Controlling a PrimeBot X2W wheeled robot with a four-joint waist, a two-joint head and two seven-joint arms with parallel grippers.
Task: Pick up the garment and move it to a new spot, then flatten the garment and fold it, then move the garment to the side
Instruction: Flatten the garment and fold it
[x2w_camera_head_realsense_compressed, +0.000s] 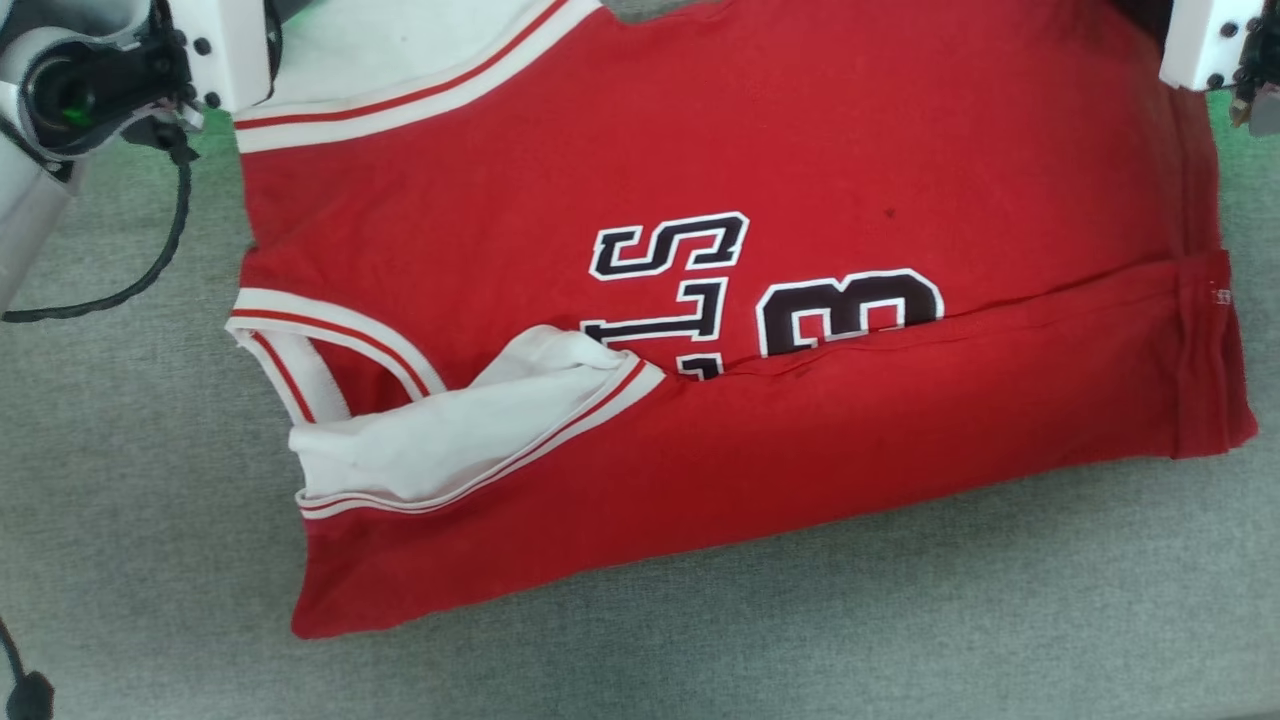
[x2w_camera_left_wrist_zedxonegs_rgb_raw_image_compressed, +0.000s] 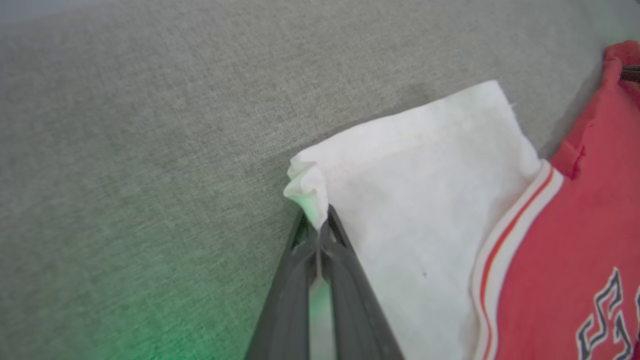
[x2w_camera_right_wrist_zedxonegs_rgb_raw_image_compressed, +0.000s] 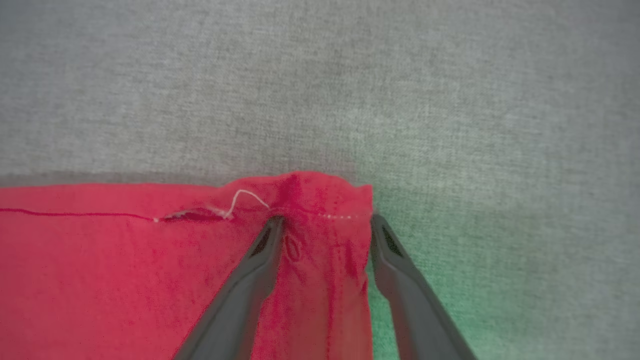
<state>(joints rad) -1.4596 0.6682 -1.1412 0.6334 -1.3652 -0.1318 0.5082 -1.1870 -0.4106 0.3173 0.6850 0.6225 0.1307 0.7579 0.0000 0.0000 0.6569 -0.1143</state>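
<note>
Garment (x2w_camera_head_realsense_compressed: 700, 170) lies spread on the grey bench (x2w_camera_head_realsense_compressed: 120, 520), white sleeve corner (x2w_camera_left_wrist_zedxonegs_rgb_raw_image_compressed: 306, 185) pinched at the tips of the closed left hand (x2w_camera_left_wrist_zedxonegs_rgb_raw_image_compressed: 318, 235), red hem corner (x2w_camera_right_wrist_zedxonegs_rgb_raw_image_compressed: 325, 200) between the parted fingers of the right hand (x2w_camera_right_wrist_zedxonegs_rgb_raw_image_compressed: 325, 222); judged advice: close the right fully, then lift both corners level to fold without skew.

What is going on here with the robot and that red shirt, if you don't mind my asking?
The robot is partway through folding the garment, which lies spread on the grey fabric surface. The edge nearest the robot is already folded up over part of the chest lettering. The left gripper is pinched shut on a corner of the far white sleeve. The right gripper is open, its fingers straddling a red hem corner.
</note>
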